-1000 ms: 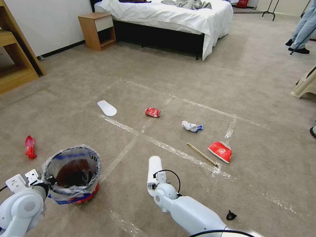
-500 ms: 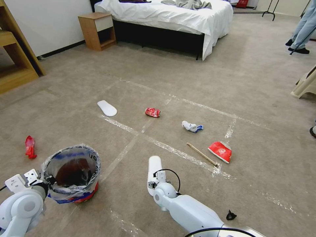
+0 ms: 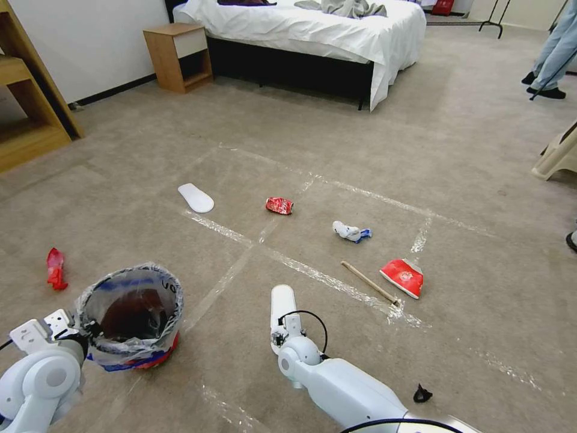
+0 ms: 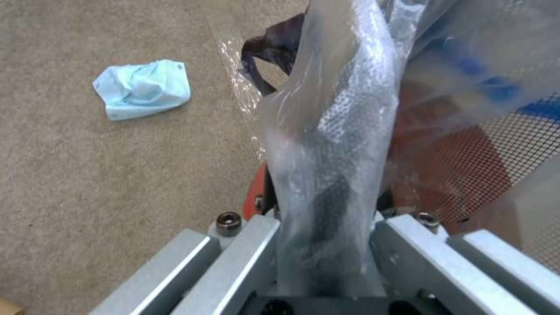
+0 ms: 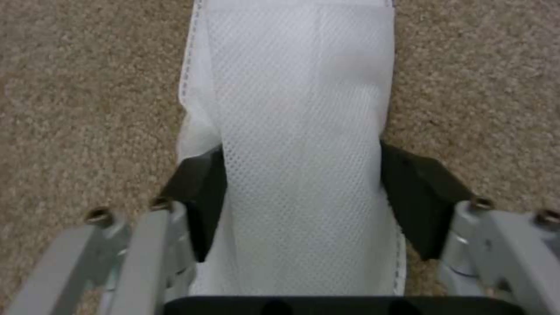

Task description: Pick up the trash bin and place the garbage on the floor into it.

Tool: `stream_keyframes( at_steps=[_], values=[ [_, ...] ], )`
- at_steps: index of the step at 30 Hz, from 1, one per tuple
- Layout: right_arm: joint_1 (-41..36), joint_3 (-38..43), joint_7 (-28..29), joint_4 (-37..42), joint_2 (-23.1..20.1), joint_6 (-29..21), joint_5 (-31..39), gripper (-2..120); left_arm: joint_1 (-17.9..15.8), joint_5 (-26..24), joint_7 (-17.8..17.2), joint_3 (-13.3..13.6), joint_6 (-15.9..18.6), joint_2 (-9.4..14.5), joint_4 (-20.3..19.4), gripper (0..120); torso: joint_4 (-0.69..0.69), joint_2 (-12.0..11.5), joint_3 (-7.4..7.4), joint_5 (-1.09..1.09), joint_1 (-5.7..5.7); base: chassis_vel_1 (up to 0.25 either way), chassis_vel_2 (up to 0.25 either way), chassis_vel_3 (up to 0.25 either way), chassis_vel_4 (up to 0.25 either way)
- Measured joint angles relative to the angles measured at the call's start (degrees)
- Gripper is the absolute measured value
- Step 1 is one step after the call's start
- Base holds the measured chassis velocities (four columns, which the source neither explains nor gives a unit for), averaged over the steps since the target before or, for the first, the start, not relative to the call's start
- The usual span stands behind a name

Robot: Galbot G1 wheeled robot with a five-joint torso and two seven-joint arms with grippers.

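The left claw grips the trash bin rim, near left. The right claw pinches a white slipper on the floor; lift it level, then release over the opening.

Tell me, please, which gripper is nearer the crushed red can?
Right. The right gripper, closing around a white slipper, sits nearer the can; the left gripper grips the bin farther off.

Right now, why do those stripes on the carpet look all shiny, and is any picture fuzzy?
Head view: the clear tape strips on the floor catch the room light, so they glare. Left wrist view: the trash bin liner sits so close that it blurs. Right wrist view: the white slipper is soft at its far end.
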Motion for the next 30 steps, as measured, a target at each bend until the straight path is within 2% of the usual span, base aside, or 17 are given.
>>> stream_keyframes(
  at_steps=[5, 7, 9, 11, 15, 20, 24, 30],
  values=[
    [-0.1, 0.0, 0.0, 0.0, 0.0, 0.0, -0.2, 50, 0.0, 0.1, 0.1, 0.0, -0.1, 0.0, 0.0, 0, 0.00, 0.0, 0.00, 0.00, 0.00, 0.000, 0.000, 0.000, 0.000],
    [-0.1, 0.0, 0.0, 0.0, 0.0, 0.0, -0.3, 40, 0.0, 0.3, 0.1, 0.1, -0.2, -0.1, 0.1, 0, 0.01, 0.0, 0.00, 0.01, 0.00, 0.000, 0.000, 0.000, 0.000],
    [-0.1, 0.0, 0.0, 0.0, 0.0, 0.0, -0.3, 37, 0.0, 0.3, 0.1, 0.1, -0.2, -0.1, 0.1, 0, 0.01, 0.0, 0.00, 0.01, 0.00, 0.000, 0.000, 0.000, 0.000],
    [-0.1, -0.1, 0.0, 0.0, 0.0, 0.0, -0.4, 29, 0.0, 0.4, 0.1, 0.2, -0.2, -0.2, 0.1, 0, 0.01, 0.0, 0.00, 0.01, 0.00, 0.000, 0.000, 0.000, 0.000],
    [-0.1, -0.1, 0.0, 0.0, -0.1, 0.0, -0.6, 25, 0.0, 0.6, 0.2, 0.3, -0.2, -0.3, 0.1, 0, 0.01, 0.0, 0.00, 0.01, 0.00, 0.000, 0.000, 0.000, 0.000],
    [-0.5, -0.1, 0.0, 0.1, -0.5, 0.2, -1.3, 10, -0.1, 1.4, 0.7, 0.4, -0.5, -0.3, 0.6, 0, -0.01, 0.0, 0.00, 0.00, 0.00, 0.000, 0.000, 0.000, 0.000],
    [-0.8, -0.1, 0.2, 0.8, -1.1, 0.2, -1.6, 4, -0.1, 1.7, 0.8, 0.5, -0.6, -0.3, 0.8, 0, -0.02, 0.0, 0.01, -0.02, 0.00, 0.000, 0.000, 0.000, 0.000],
    [-3.2, -0.1, 2.9, 10.3, -5.3, -1.3, -1.6, 1, -0.7, 2.2, 0.8, 1.0, -0.7, -0.4, 1.7, 0, -0.03, 0.0, 0.02, -0.04, 0.00, 0.000, 0.000, 0.000, 0.000]
  ],
)
